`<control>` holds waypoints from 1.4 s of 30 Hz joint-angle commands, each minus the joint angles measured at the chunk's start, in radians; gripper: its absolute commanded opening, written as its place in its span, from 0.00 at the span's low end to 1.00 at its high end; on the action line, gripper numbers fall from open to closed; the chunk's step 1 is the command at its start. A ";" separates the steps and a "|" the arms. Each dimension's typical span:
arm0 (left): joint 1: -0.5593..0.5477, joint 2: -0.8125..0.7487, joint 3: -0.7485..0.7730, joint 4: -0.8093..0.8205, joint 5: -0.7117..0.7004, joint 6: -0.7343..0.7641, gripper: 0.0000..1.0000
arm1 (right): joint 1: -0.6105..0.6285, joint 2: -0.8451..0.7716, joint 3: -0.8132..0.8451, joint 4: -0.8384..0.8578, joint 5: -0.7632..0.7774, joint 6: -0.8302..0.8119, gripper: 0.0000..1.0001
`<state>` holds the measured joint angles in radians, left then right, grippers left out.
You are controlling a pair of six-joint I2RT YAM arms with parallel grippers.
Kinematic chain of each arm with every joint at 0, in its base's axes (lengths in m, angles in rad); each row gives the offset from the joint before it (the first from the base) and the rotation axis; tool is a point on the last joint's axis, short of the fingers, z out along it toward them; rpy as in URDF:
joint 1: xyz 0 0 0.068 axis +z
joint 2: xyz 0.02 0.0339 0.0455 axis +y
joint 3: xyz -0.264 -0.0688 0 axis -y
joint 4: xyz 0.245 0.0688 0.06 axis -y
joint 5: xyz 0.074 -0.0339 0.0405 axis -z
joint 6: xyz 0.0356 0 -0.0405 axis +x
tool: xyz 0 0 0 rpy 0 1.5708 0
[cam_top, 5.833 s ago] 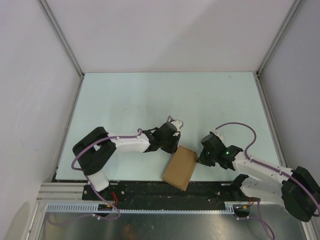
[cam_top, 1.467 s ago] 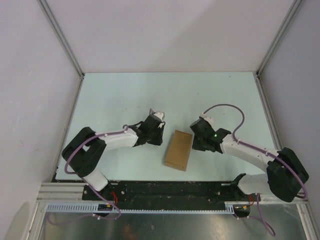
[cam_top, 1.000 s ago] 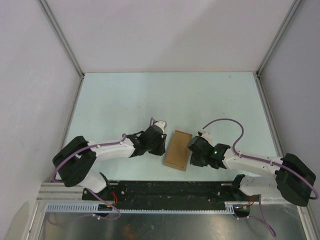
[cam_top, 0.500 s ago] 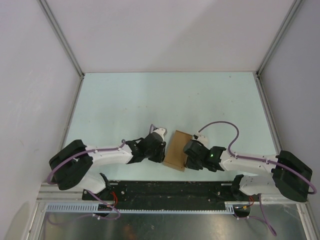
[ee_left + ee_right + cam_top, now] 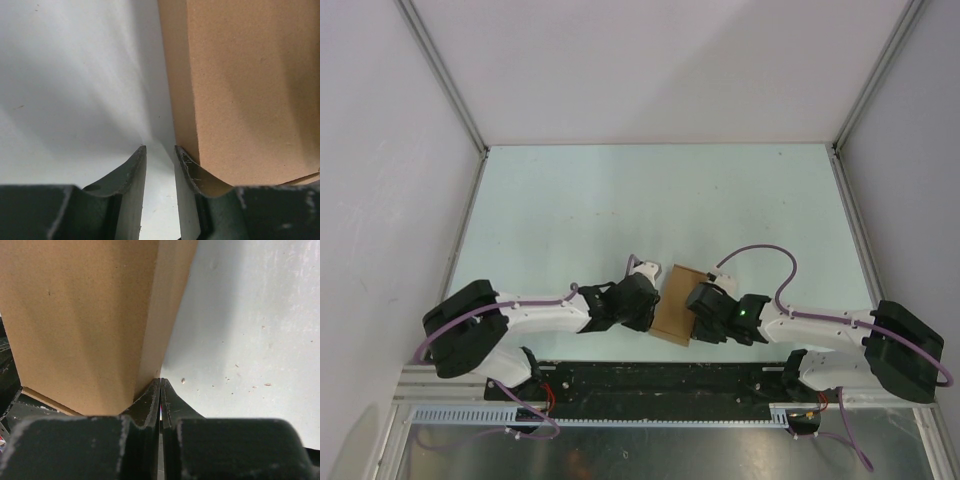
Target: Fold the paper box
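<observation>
The paper box (image 5: 673, 300) is a plain brown closed cardboard box lying flat near the table's front edge. My left gripper (image 5: 648, 300) sits at its left side. In the left wrist view that gripper (image 5: 160, 148) stands slightly open with only table between its fingers, and the right finger (image 5: 192, 170) touches the side wall of the box (image 5: 250, 90). My right gripper (image 5: 697, 304) sits at the box's right side. In the right wrist view it (image 5: 160, 380) is shut on nothing, its tips against the bottom edge of the wall of the box (image 5: 85, 315).
The pale green table (image 5: 620, 200) is walled in by white panels on three sides. A black base rail (image 5: 650, 380) runs just in front of the box. Purple cables (image 5: 760, 250) loop above both arms.
Over the last seconds both arms have moved toward the front edge on either side of the box, and the grippers now press against its left and right walls. The box has shifted back from over the front edge fully onto the table.
</observation>
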<state>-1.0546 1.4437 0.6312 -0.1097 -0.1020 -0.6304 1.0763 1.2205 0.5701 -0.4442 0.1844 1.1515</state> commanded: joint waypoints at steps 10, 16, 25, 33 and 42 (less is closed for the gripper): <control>-0.045 -0.003 0.012 0.013 0.007 -0.052 0.35 | 0.022 -0.045 0.005 -0.014 0.024 0.039 0.03; -0.045 -0.005 0.007 0.016 0.008 -0.058 0.35 | 0.059 -0.061 0.005 -0.059 0.013 0.057 0.03; -0.045 0.001 0.015 0.016 0.018 -0.060 0.35 | 0.125 -0.012 0.007 0.007 0.026 0.114 0.03; -0.047 -0.011 0.010 0.015 0.028 -0.064 0.35 | 0.125 -0.024 0.004 -0.011 0.050 0.123 0.03; -0.070 -0.029 0.007 0.015 0.042 -0.095 0.34 | 0.088 -0.022 0.005 0.035 0.056 0.134 0.03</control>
<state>-1.0882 1.4456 0.6361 -0.1173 -0.1219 -0.6724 1.1835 1.2064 0.5694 -0.5030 0.1947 1.2469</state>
